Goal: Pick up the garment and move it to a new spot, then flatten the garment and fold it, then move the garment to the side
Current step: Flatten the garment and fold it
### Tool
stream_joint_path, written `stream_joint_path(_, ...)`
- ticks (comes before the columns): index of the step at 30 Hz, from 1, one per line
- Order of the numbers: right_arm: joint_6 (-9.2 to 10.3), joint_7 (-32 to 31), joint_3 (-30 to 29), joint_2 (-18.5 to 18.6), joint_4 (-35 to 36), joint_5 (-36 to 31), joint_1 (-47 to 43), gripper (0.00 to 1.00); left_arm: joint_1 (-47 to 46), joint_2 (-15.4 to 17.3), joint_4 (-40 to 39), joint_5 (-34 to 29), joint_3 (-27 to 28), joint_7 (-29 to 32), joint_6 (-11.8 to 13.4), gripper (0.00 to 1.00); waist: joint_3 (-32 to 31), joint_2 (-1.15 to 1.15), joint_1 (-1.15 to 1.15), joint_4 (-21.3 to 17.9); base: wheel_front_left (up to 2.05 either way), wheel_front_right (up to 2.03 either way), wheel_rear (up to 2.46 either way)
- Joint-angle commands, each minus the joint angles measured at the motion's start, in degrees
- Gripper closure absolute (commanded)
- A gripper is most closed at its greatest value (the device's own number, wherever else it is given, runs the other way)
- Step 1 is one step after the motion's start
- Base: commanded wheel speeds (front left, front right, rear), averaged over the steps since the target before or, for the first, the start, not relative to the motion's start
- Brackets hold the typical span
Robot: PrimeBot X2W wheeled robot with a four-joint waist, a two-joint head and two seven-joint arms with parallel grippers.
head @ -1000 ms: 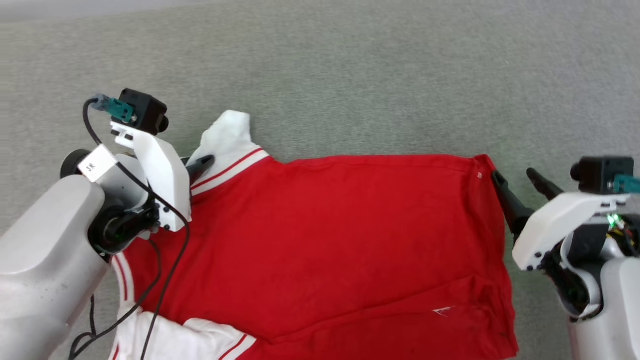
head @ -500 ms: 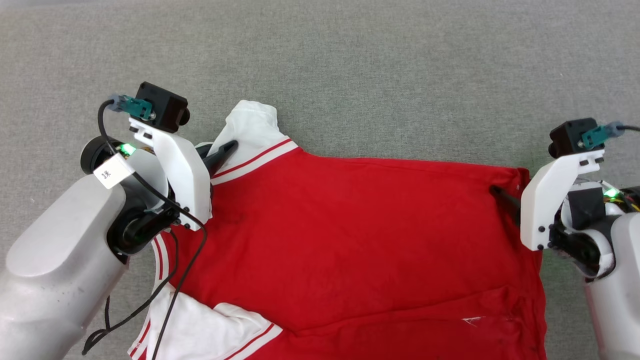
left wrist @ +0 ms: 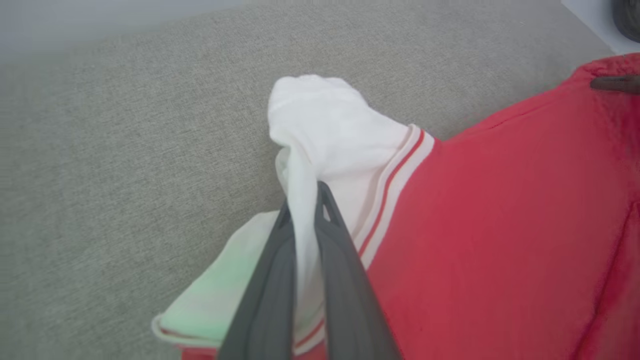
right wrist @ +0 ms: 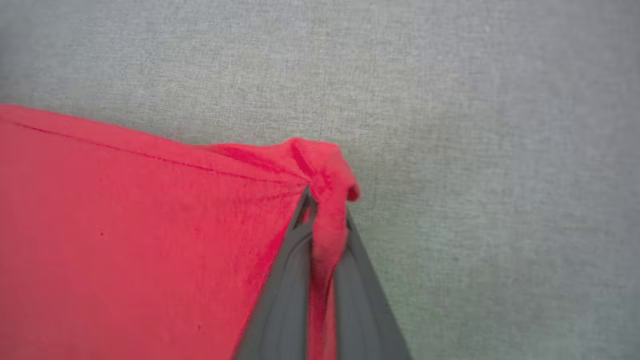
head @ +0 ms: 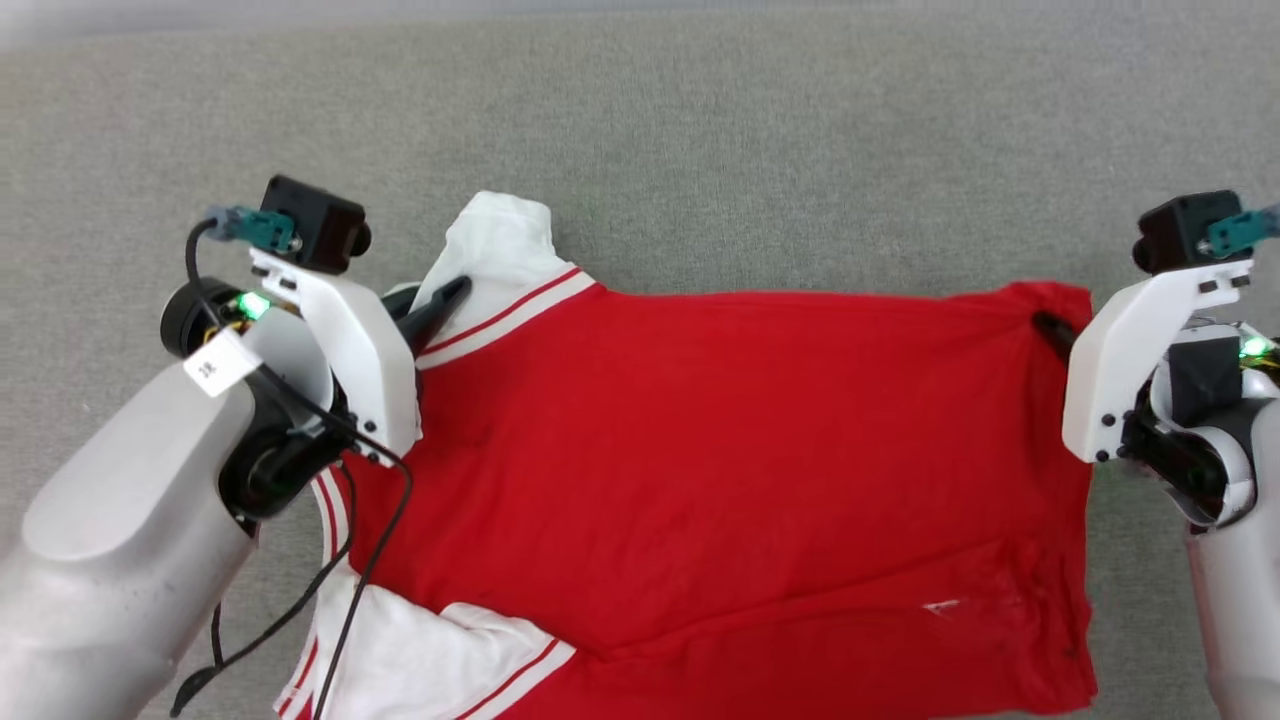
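Garment [head: 720, 450] pinched between left gripper [left wrist: 304, 200], right gripper [right wrist: 325, 205].

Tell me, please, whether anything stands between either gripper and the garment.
Nothing visible does: the left gripper is shut on the garment at its white sleeve, the right gripper at a red corner.

Your left gripper [head: 452, 293] and right gripper [head: 1048, 327] both pinch the garment [head: 720, 450] tight, held far apart, one at each side of you.
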State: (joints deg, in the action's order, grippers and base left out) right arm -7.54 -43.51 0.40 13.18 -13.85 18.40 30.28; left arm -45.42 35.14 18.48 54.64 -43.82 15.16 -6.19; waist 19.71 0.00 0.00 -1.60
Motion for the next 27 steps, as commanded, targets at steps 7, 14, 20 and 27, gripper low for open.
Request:
stream_joint_path(7,0.1,3.51,-3.03,-1.76,6.61,-2.02,-8.19,1.0,7.0,1.25,-3.4,-1.2,-0.06,-4.31,3.22,1.0,-4.99,0.0,0.0,0.64,0.0,0.0,0.0)
stream_joint_path(14,0.1,6.13,-5.15,-5.09,8.92,-1.48,-20.16,1.0,18.26,1.75,-9.62,-1.43,-2.91,-6.72,8.12,1.0,-9.73,0.0,0.0,1.97,0.0,0.0,0.0)
stream_joint_path(20,0.08,9.24,-7.28,-6.36,6.81,0.24,-26.6,1.0,25.6,0.51,-10.95,-1.21,-5.67,-7.89,10.32,1.0,-12.08,0.0,0.0,2.91,0.0,0.0,0.0)
stream_joint_path(27,0.08,14.83,-7.89,-7.71,4.11,1.1,-31.92,0.0,31.52,-2.5,-8.1,0.68,-7.01,-10.95,10.51,0.31,-13.97,0.0,0.0,2.91,0.0,0.0,0.0)
